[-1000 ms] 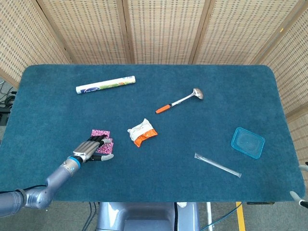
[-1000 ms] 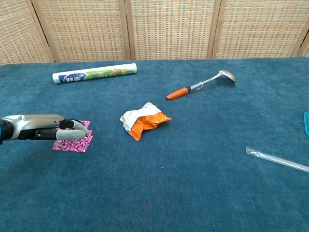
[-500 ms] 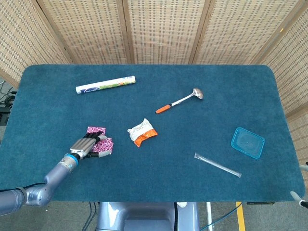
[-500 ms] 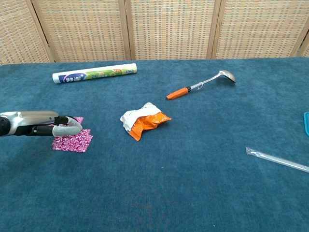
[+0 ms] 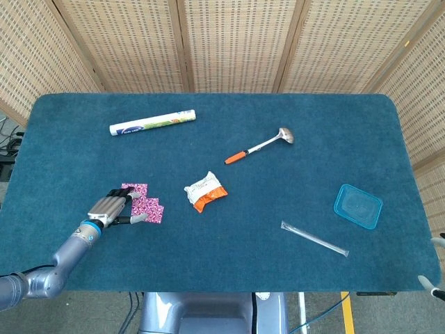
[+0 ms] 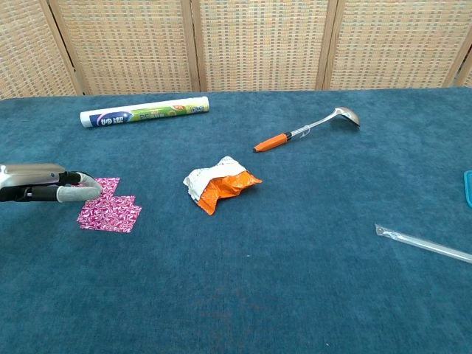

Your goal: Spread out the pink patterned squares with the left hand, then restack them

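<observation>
At the lower left of the head view, the silver-grey left arm [image 5: 49,277] ends in a blue wrist ring and a grey-and-black left hand [image 5: 111,209]; a pale thumb [image 6: 74,193] shows in the chest view.

Items lying on the table [image 5: 292,264]: three visible pink patterned squares [image 5: 141,201], one roll [image 5: 152,123], one ladle [image 5: 260,146], one snack packet [image 5: 206,191], one blue lid [image 5: 358,206], one clear straw [image 5: 314,238].

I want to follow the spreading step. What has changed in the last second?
The left hand slid left across the pink squares, dragging the upper one back-left, so three now show, overlapping. The snack packet, ladle and roll stayed put.
</observation>
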You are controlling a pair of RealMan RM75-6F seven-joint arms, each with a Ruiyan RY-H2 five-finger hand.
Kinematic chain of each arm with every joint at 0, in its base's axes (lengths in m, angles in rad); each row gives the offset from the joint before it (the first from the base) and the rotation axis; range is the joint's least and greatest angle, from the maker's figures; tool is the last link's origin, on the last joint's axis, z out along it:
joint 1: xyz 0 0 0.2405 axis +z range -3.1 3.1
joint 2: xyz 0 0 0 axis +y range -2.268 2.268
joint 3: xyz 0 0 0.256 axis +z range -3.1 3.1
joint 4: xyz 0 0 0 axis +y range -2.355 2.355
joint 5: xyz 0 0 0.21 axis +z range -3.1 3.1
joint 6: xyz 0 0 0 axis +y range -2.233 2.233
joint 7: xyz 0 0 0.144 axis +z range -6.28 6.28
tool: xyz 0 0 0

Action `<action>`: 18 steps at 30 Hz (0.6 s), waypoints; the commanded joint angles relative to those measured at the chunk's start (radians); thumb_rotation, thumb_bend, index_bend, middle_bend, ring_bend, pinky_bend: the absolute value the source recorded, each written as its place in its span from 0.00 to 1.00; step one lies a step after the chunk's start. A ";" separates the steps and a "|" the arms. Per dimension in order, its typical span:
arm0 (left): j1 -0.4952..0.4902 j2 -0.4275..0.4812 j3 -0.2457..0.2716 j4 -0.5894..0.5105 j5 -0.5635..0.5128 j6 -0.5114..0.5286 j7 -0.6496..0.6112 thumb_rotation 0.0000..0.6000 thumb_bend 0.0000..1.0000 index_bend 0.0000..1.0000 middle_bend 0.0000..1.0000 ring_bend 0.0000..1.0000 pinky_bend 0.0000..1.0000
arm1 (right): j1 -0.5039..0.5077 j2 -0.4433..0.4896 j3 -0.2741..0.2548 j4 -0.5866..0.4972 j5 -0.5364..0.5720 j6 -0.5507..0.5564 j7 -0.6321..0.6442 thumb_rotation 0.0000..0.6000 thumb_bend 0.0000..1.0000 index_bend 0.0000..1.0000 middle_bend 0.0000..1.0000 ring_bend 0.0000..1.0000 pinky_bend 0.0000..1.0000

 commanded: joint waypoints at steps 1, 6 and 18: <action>0.004 0.007 -0.001 0.001 0.001 -0.001 -0.006 0.06 0.00 0.12 0.00 0.00 0.00 | -0.001 0.001 0.000 -0.002 0.001 0.001 -0.001 1.00 0.01 0.30 0.26 0.00 0.00; 0.011 0.020 -0.004 -0.005 0.010 -0.001 -0.016 0.07 0.00 0.12 0.00 0.00 0.00 | -0.001 0.002 0.000 -0.003 -0.002 0.004 -0.003 1.00 0.01 0.30 0.26 0.00 0.00; 0.052 0.081 -0.003 -0.156 0.164 0.009 -0.090 0.07 0.00 0.12 0.00 0.00 0.00 | -0.014 0.000 -0.001 0.009 0.000 0.022 0.013 1.00 0.01 0.30 0.26 0.00 0.00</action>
